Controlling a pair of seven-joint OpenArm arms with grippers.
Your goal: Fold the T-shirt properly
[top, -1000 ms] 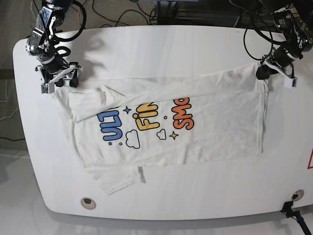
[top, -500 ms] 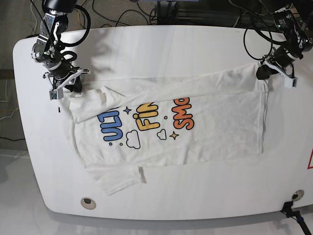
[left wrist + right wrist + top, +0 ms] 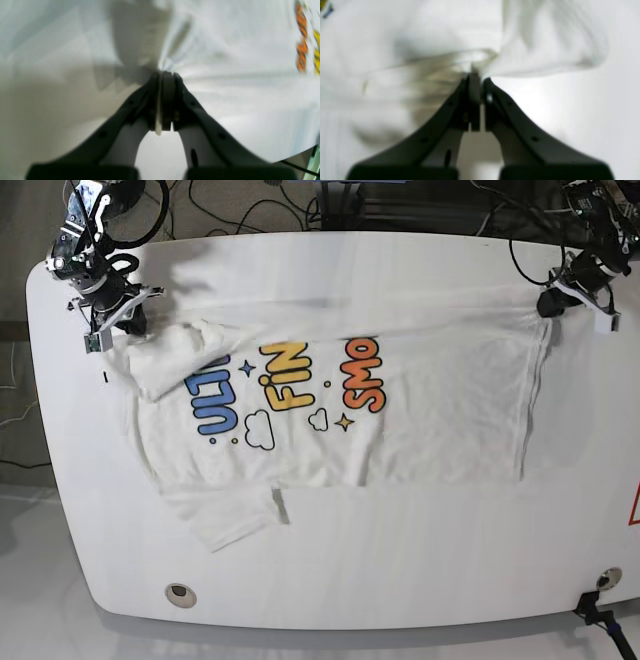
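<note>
Moved since a second ago: T-shirt (image 3: 400, 415) shifted farther across table (image 3: 400, 580). Right gripper (image 3: 108, 330), left gripper (image 3: 560, 298): both clamped on far shirt edge.

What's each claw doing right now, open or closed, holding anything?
Left claw: closed on the T-shirt.
Right claw: closed on the T-shirt.

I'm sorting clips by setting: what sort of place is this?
Probably a robotics lab bench: a bare white table, loose black cables behind it, and two end effectors pinching a printed T-shirt.
</note>
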